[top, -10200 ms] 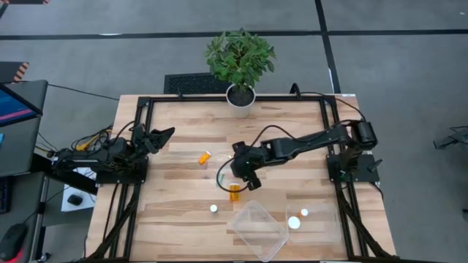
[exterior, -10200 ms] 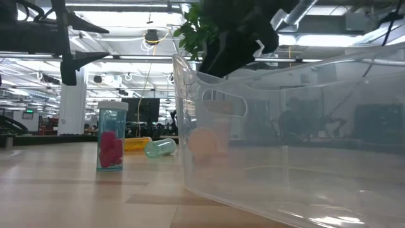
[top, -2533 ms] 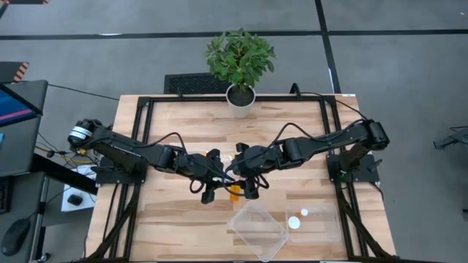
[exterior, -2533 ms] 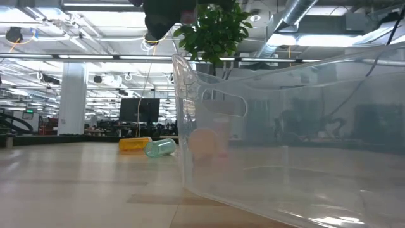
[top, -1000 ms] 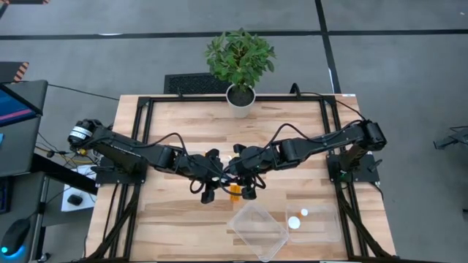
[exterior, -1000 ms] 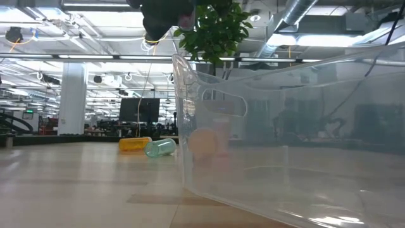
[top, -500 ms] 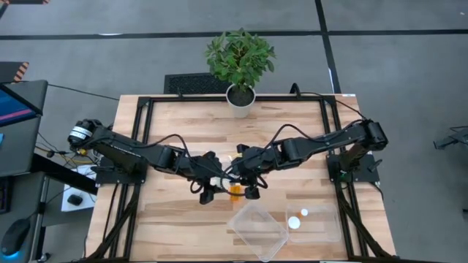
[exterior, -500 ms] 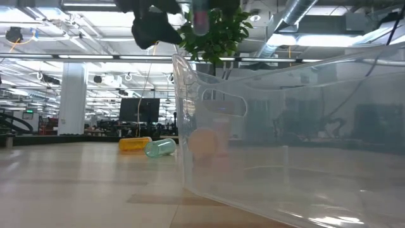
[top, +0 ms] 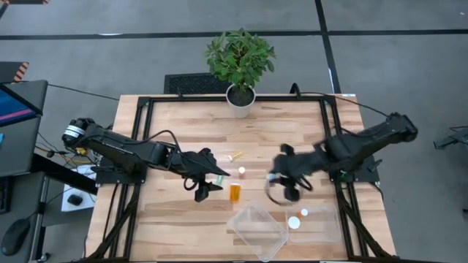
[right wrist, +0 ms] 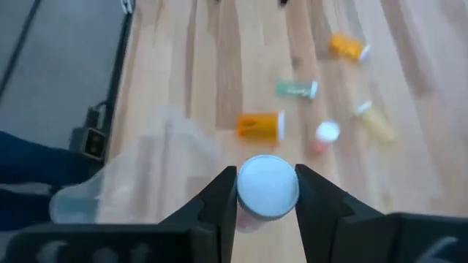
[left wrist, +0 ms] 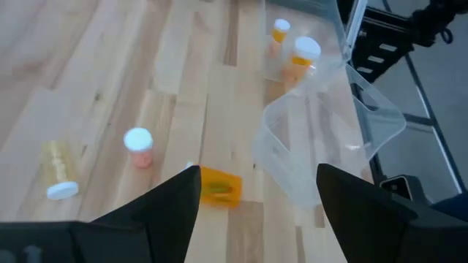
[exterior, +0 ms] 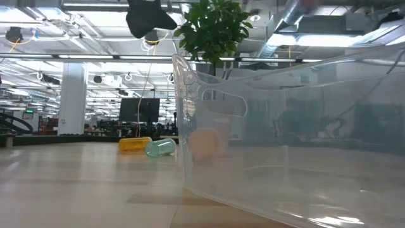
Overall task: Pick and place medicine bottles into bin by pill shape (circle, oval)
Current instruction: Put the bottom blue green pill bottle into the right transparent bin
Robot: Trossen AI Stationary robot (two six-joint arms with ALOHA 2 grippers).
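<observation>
**Right hand carries a capped bottle toward the bins**

The table point(top: 168, 212) carries everything, and the clear bin point(top: 257, 230) near its front edge serves as landmark. A second clear bin point(top: 318, 223) sits just beside it on the right-arm side, with two white-capped bottles point(top: 294, 222) already inside; I judge the pair of bins stands for the two pill shapes, though which is which cannot be told.

The right hand point(top: 281, 191) hangs just behind the gap between the two bins. Its own wrist view shows what the overhead view does not: the fingers are clamped on a white-capped bottle point(right wrist: 268, 187), cap toward the camera, presumably held upright so it drops in cleanly.

The left hand point(top: 208, 183) hovers farther from the bin, toward the left arm's side, its fingers spread apart and holding nothing, probably waiting its turn.

Bottles remaining on the table, all behind the bin: an amber bottle point(top: 235, 192) on its side nearest it, then a small white-capped bottle point(top: 241, 171) standing upright, and a yellowish bottle point(top: 234, 155) lying farthest back. The right wrist view adds a greenish bottle point(right wrist: 296, 89) and another amber one point(right wrist: 345, 46). The low view shows two lying bottles to the left of the bin and a blurred orange one through the bin's wall point(exterior: 266, 126).
</observation>
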